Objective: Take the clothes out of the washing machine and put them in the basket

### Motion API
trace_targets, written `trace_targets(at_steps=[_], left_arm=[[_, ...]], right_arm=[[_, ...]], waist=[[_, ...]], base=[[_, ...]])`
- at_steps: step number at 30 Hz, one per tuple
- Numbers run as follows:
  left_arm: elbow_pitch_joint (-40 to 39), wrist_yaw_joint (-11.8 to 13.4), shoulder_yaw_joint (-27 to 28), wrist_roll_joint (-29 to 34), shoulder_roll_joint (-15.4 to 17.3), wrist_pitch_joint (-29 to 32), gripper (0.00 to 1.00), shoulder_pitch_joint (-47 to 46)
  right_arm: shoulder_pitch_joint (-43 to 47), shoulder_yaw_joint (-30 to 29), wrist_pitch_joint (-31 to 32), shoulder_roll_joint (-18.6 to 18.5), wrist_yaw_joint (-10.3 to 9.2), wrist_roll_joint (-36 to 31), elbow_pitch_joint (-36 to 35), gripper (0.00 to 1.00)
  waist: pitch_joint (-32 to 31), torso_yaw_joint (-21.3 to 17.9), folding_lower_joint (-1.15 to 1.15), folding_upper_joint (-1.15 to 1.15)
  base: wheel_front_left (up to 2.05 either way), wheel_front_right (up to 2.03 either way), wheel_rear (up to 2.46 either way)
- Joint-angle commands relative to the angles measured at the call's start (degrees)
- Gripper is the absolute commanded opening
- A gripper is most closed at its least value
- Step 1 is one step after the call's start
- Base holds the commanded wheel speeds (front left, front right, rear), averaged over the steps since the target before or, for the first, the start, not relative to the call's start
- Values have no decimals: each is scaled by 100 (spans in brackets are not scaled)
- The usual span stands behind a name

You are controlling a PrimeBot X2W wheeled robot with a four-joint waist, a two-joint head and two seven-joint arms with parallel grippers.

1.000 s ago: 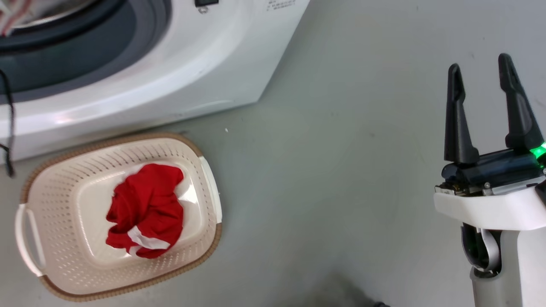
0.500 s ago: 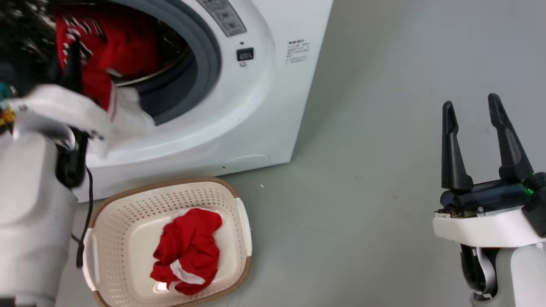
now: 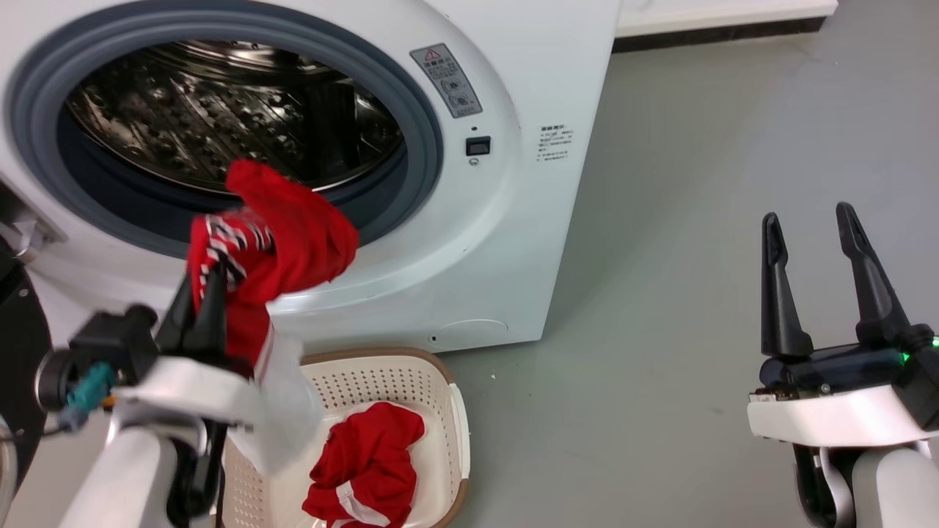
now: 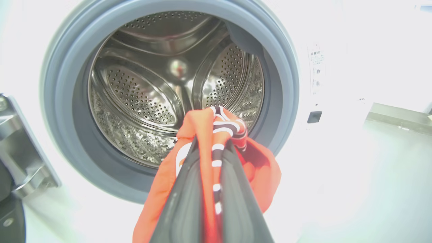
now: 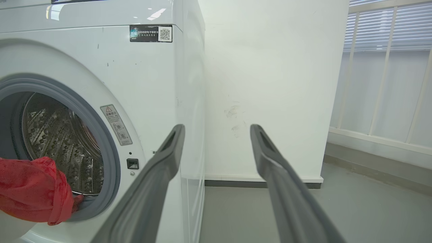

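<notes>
My left gripper (image 3: 209, 282) is shut on a red garment (image 3: 286, 242) with a black-and-white patterned band, held in front of the washing machine's (image 3: 506, 220) open porthole, above the basket. In the left wrist view the same garment (image 4: 260, 168) drapes over my closed fingers (image 4: 233, 189) before the steel drum (image 4: 152, 101). A second red garment (image 3: 367, 469) with white trim lies inside the cream basket (image 3: 455, 425) on the floor below the machine. My right gripper (image 3: 807, 220) stands open and holds nothing, far right over bare floor; the garment (image 5: 33, 192) shows at its view's left.
The machine's black door (image 3: 18, 345) hangs open at the far left, with its hinge (image 4: 20, 148) in the left wrist view. Grey floor (image 3: 660, 293) stretches right of the machine. A white wall (image 5: 270, 84) and a window with blinds (image 5: 388, 67) stand beyond.
The head camera tilted up, bringing the drum into view. My left gripper has drawn the red garment out of the drum to in front of the porthole. The right gripper stays open.
</notes>
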Motion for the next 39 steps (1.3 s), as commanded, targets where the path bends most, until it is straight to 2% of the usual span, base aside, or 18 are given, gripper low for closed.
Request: trace_targets(at_steps=[1,5,10,14,24,39], left_arm=[[-154,57,-13,15,49,37,0,234],[-487,121,-125,-37,64,197,0,802],[-319,117,-244,-51,68,309,0,1134],[547,-92,-397,-242,-60,430,0,1052],[2480,-498,-650,-143,-104,434,0,204],[4637,-697,-819,54,-103,240,0,-1603]], right_arm=[[117,-13,-12,9,-6,2,11,100],[143,-5,-12,9,-5,23,6,100],[144,62,-12,9,-6,-25,0,100],[-22,68,-12,9,-5,-65,-62,100],[-283,42,-12,11,-6,-48,-182,100],[-666,63,-13,11,-6,-3,-444,100]], waist=[[-84,73,2,0],[-104,133,2,0],[-16,123,2,0],[309,2,2,0],[1211,-337,2,0],[2516,-705,2,0]], base=[[0,0,0],[0,0,0],[0,0,0],[0,0,0],[0,0,0],[0,0,0]])
